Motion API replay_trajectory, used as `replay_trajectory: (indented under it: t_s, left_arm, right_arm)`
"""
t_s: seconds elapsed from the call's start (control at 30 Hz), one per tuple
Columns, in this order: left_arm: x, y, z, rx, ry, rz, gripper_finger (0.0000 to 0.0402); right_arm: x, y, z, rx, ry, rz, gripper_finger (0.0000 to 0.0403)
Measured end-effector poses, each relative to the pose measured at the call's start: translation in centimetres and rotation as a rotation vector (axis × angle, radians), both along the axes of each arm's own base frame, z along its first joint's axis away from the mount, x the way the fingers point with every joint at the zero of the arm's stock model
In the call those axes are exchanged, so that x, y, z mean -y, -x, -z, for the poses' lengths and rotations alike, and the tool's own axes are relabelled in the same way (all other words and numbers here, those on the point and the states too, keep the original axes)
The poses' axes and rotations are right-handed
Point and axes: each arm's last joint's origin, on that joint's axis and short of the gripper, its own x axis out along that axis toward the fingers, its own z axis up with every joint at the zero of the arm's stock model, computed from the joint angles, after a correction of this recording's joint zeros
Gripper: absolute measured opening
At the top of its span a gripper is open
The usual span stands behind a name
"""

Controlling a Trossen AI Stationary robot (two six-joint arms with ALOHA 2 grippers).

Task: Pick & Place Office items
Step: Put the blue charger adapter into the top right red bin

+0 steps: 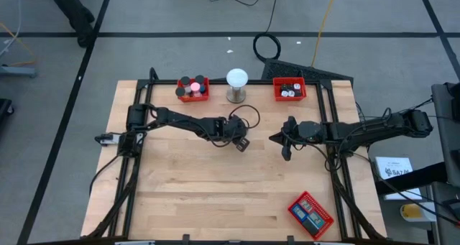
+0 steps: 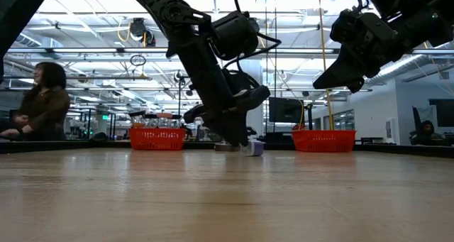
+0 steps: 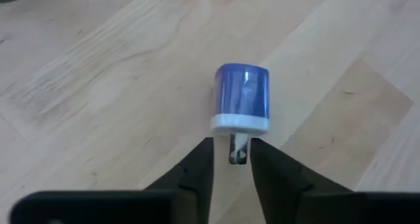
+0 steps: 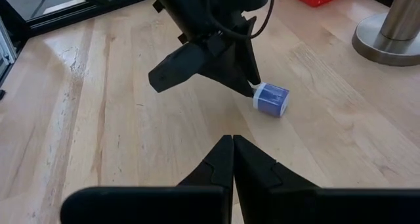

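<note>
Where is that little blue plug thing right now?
The blue plug lies on the wooden table near its middle, in front of the white globe, its prongs between the left gripper fingertips.
</note>
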Motion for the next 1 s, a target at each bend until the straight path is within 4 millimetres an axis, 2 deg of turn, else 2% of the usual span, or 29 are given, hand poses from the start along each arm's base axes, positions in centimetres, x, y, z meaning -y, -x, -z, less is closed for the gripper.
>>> replay_trajectory:
  t_s: [0.43, 0.63, 0.87, 1.0]
  left_arm:
    - [-0.4, 0.0, 0.0, -0.026, -0.016, 0.096, 0.0041]
    - [-1.0, 0.1, 0.0, -0.019, 0.048, 0.135, 0.0006]
    - [-1.3, 0.9, -2.9, 0.025, 0.085, 0.152, 0.0003]
    - [-1.4, 1.8, -4.2, -0.012, 0.065, 0.192, 0.0003]
  right_arm:
    - [0.0, 0.0, 0.0, 0.0, 0.003, -0.002, 0.0]
    - [0.0, 0.0, 0.0, -0.001, 0.003, -0.001, 0.0]
    - [0.0, 0.0, 0.0, 0.003, 0.001, -0.001, 0.0]
    - [0.0, 0.0, -0.1, 0.006, 0.003, -0.002, 0.0]
